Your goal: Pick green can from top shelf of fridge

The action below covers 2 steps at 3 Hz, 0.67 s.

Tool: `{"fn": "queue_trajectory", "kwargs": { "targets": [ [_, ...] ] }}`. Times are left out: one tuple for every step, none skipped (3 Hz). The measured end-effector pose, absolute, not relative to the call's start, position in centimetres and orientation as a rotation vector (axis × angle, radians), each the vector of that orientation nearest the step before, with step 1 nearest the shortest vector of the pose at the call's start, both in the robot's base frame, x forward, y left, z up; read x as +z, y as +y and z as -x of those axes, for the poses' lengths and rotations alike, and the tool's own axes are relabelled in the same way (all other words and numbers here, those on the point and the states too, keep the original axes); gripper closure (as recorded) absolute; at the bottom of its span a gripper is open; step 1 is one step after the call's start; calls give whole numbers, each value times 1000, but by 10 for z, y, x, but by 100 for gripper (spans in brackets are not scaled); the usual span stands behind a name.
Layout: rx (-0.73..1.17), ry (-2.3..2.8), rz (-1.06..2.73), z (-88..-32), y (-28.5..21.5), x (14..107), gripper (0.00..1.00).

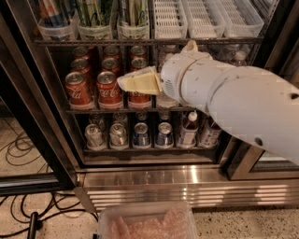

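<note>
Below the top shelf's (93, 42) front edge, the gripper (136, 83), open or closed I can't tell, could clip cola cans (108, 87) rising toward the green can (93, 10).

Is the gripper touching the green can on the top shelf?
Apart. The camera view shows the gripper below the top shelf, in front of the red cola cans; the green can stands above.
</note>
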State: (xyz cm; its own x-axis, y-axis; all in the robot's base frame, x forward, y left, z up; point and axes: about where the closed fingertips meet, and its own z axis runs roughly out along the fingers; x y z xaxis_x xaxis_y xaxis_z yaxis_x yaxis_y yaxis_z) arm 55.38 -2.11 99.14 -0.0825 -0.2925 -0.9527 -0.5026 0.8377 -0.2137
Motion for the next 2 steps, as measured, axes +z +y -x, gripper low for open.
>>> {"fn": "queue_trajectory", "kwargs": {
  "targets": [
    [212,1572,557,-572,4,1010,0],
    [169,1446,488,-580,11,1037,0]
  ]
}}
